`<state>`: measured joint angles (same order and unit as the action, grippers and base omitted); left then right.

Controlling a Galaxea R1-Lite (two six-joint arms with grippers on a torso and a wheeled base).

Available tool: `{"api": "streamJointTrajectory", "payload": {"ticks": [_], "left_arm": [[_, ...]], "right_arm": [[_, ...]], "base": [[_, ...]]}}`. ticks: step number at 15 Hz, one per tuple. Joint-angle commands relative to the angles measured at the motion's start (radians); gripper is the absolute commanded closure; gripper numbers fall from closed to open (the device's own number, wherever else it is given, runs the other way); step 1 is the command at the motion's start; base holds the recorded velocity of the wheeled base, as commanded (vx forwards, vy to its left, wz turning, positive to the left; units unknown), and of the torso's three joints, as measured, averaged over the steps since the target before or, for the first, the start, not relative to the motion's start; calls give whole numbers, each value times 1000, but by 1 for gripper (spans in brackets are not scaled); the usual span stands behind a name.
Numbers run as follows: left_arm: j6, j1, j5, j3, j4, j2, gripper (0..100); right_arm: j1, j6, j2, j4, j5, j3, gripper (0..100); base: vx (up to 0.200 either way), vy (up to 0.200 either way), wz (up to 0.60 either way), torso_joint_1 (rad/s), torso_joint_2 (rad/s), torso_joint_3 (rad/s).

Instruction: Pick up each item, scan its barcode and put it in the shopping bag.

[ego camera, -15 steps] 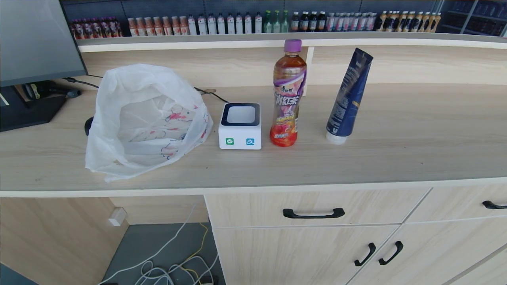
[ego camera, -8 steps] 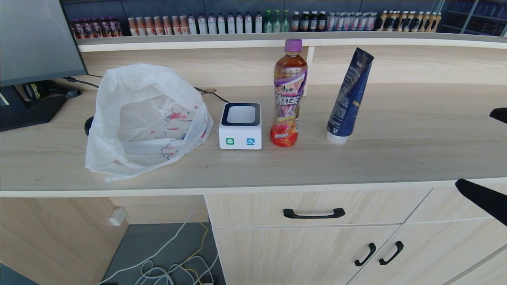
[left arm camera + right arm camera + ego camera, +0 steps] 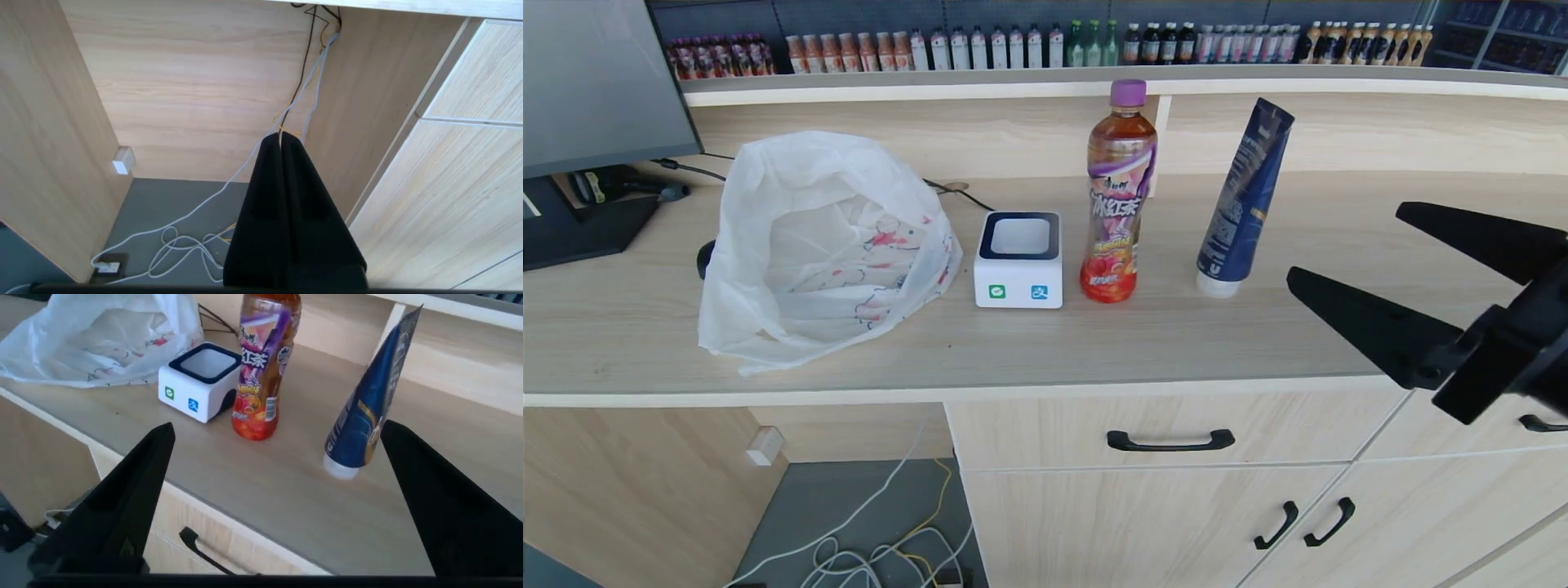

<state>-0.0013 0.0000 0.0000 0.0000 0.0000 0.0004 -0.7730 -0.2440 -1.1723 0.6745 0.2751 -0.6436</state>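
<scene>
Surface (image 3: pixel 1094 351): pale wood grain; all items are carried on it.
Shopping bag (image 3: pixel 825 245): white plastic, mouth open, set at the left, just beside the scanner (image 3: pixel 1018 261).
Right gripper (image 3: pixel 1345 244): fingers spread wide, nothing held; placed near the tube (image 3: pixel 1241 196), apart from it.
Left gripper (image 3: pixel 282 140): fingers pressed together, nothing held; seen below the surface, above floor cables (image 3: pixel 188 237).
Bottle (image 3: pixel 1119 196): upright, purple cap, just right of the scanner.
Tube: dark blue, stood on its white cap, tilted, right of the bottle.
Scanner: white box, window facing up, between bag and bottle.
</scene>
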Motion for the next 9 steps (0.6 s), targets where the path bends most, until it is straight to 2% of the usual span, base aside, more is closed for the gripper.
{"api": "streamJointTrajectory", "payload": {"ticks": [1, 4, 9], "left_arm": [[0, 0, 0, 0, 0, 0, 100], [0, 0, 0, 0, 0, 0, 100], [0, 0, 0, 0, 0, 0, 100]], "right_arm": [[-54, 6, -132, 66, 62, -41, 0], [-92, 66, -273, 112, 165, -120, 0], [-92, 78, -375, 132, 167, -174, 0]], "base": [[0, 0, 0, 0, 0, 0], [0, 0, 0, 0, 0, 0], [0, 0, 0, 0, 0, 0]]}}
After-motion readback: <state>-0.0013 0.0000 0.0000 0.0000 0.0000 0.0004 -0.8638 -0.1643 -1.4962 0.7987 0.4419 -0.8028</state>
